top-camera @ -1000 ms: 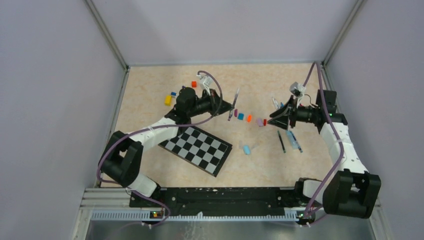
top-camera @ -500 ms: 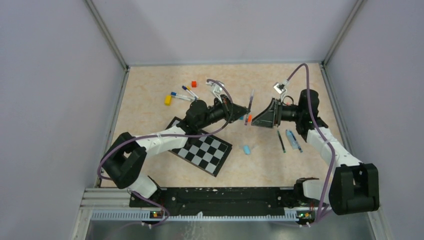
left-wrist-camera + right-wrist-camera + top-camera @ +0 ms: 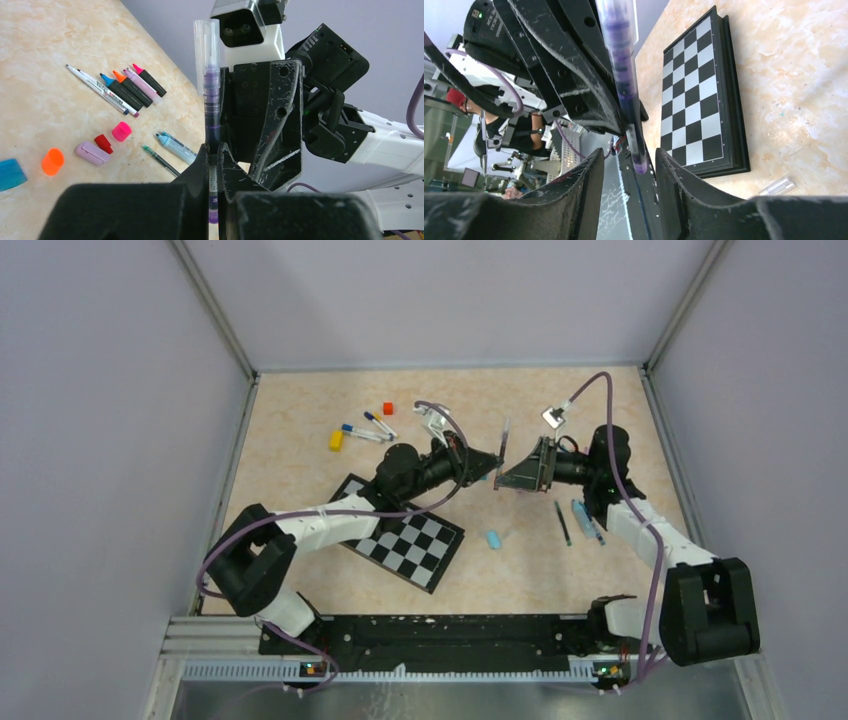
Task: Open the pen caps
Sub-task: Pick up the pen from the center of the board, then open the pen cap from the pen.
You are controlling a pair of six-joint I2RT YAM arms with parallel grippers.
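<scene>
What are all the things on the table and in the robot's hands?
purple pen: one, purple with clear cap, held level in mid-air
loose pen caps: five, teal, orange, lilac, red, pink, clustered on the table
chessboard: one, black-and-white, near middle
light-blue cap: one, right of the chessboard
uncapped markers: six, mixed colours, in a row beyond the caps
pens: three, light blue, blue and green, beside the caps
capped pens: four, whitish, far left
cube: one, orange-red, far left
block: one, yellow, far left
left gripper: one, black, jaws shut on the purple pen
right gripper: one, black, jaws open at the purple pen
</scene>
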